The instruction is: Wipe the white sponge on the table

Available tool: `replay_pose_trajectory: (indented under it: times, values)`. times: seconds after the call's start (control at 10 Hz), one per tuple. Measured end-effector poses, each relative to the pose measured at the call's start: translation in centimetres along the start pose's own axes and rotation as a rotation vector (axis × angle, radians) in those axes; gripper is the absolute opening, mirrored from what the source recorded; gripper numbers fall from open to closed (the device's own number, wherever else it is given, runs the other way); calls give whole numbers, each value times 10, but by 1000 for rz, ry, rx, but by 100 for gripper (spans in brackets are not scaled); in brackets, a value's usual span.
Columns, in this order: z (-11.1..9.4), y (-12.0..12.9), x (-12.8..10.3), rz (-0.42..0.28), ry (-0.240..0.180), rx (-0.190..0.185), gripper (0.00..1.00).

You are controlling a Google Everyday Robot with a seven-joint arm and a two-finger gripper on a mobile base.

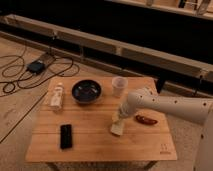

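On the light-wood table (145,147), the white arm (170,106) reaches across the planks. The dark bowl (86,91) and the translucent cup (118,85) stand just behind its gripper (120,116), which points down near the table's middle, fingers clamped on the top of the white sponge (117,129). A reddish-brown item (146,119) lies just beside. A broad stroke could tip the cup or shove that item, and weak pressure would let the sponge skim. The sponge is a small cream block, soft-looking and slightly tilted, its lower end on the wood.
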Motion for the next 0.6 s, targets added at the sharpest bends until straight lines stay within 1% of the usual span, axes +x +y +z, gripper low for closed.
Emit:
replay_pose_trajectory:
  times: [0.2,0.4,0.6]
  values:
    - [8,-8,-10,-13,-24,1,0]
    - [16,-18,-21,-25,-50,17,0]
    - [21,-19,-31,-33,-68,21,0]
